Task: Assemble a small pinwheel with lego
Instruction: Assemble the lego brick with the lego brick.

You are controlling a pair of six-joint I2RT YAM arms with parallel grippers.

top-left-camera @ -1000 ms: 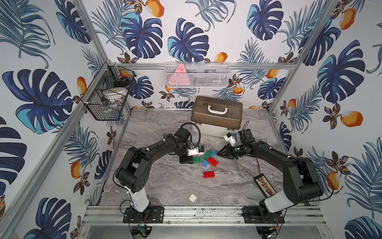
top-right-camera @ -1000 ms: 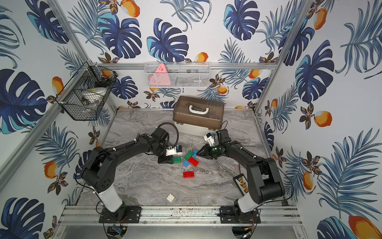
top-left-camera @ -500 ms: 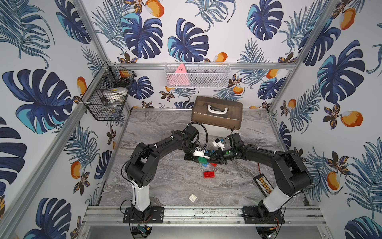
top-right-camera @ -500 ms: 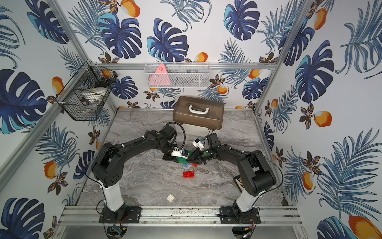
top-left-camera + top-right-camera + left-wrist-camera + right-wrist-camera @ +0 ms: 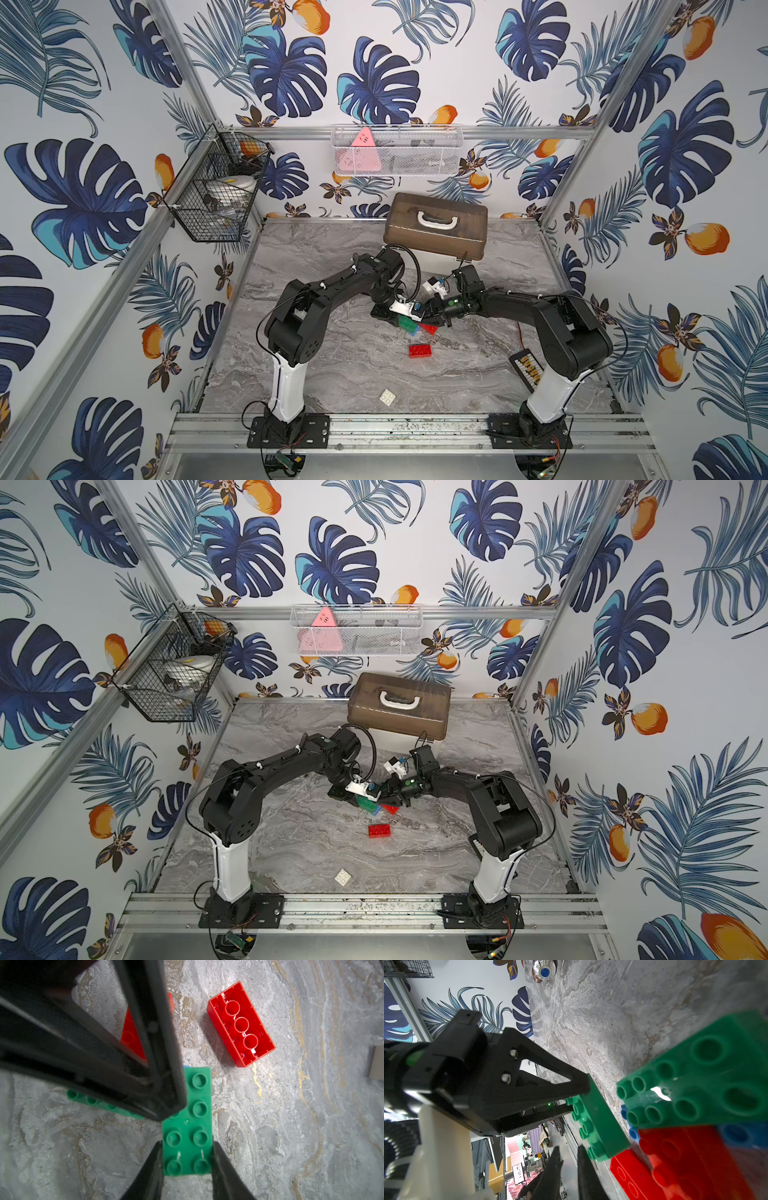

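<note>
- the left gripper (image 5: pixel 187 1145) is closed on the near end of a green brick (image 5: pixel 188 1118), with one finger on each long side. the brick sits studs up.
- the right gripper (image 5: pixel 165 1112) reaches in from the opposite side, its jaws drawn almost together with nothing between them. its tip is over the middle of that green brick. whether it presses on the studs or hangs just above them cannot be told.
- a second green brick (image 5: pixel 91 1100) lies just beside the held one, partly hidden under the right gripper.
- in both top views a blue brick (image 5: pixel 412 331) and a red brick (image 5: pixel 430 328) lie in the same cluster, between the two grippers.
- another red brick (image 5: pixel 241 1024) lies hollow side up on the table (image 5: pixel 332 374), near the cluster but apart from both grippers.
- a white brick (image 5: pixel 387 397) lies alone near the front rail (image 5: pixel 415 424), well apart from both grippers.
</note>
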